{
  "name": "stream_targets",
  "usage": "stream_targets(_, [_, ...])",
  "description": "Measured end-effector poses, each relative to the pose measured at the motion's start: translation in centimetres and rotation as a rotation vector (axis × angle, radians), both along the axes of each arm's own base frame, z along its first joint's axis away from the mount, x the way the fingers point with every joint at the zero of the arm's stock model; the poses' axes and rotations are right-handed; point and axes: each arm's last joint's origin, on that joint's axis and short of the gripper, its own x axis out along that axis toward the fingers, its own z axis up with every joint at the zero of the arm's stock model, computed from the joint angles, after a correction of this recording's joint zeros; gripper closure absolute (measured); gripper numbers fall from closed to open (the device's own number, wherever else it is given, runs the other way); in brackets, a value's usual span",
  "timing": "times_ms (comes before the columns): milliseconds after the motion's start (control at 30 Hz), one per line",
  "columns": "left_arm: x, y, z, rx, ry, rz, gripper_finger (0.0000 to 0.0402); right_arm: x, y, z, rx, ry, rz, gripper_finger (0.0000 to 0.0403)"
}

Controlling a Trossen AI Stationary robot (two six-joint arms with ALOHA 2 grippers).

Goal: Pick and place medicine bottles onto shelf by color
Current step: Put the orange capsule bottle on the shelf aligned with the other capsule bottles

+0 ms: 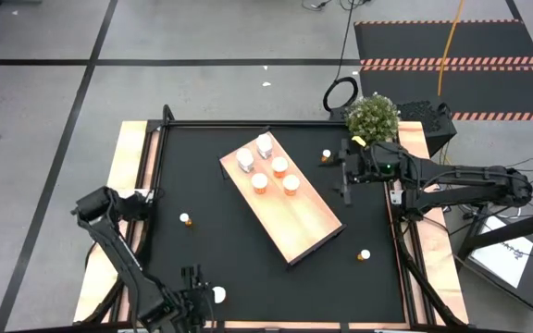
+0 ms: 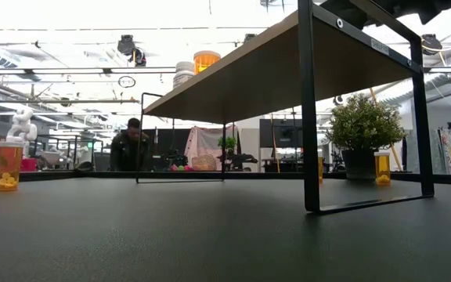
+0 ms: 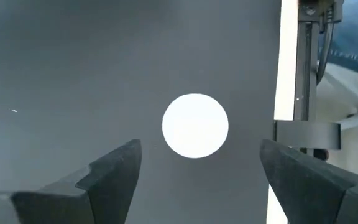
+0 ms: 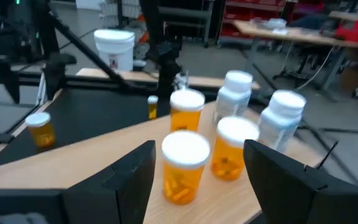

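The shelf [image 1: 290, 208], a light-wood board on a black frame, stands slantwise in the middle of the black table. On it stand two white bottles [image 1: 245, 159] [image 1: 265, 145] and three orange ones [image 1: 279, 166]. Loose orange bottles stand on the table [image 1: 185, 219] [image 1: 326, 155] [image 1: 365, 254]. Near the front edge my left gripper [image 1: 200, 296] [image 3: 197, 168] is open above a white-capped bottle [image 1: 218, 294] [image 3: 195, 125], whose cap shows between the two fingers, untouched. My right gripper [image 1: 343, 178] [image 4: 201, 177] hovers open at the shelf's right side, facing the bottles [image 4: 184, 165].
A potted plant [image 1: 373, 116] stands at the far right corner. Light-wood side boards [image 1: 132, 157] flank the table. In the low view the shelf's black legs [image 2: 310, 110] rise in front, and a person [image 2: 129, 145] sits beyond the far edge.
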Motion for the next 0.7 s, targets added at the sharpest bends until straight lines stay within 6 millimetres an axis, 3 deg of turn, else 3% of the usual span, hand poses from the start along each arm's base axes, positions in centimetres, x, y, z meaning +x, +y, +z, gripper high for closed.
stream_targets(333, [1.0,-1.0,-1.9,-0.016,-0.050,0.060,0.0073,0.1,0.0,0.5,-0.103,-0.046,0.016,0.0163])
stream_targets(567, [1.7,-0.8,-4.3,0.056,0.007,0.071,0.0073,0.1,0.0,1.0,-0.133,-0.105,0.021,0.0164])
stream_targets(700, [2.1,-0.5,-4.5,0.058,0.005,0.077,0.0078,0.1,0.0,1.0,-0.133,-0.106,0.021,0.0164])
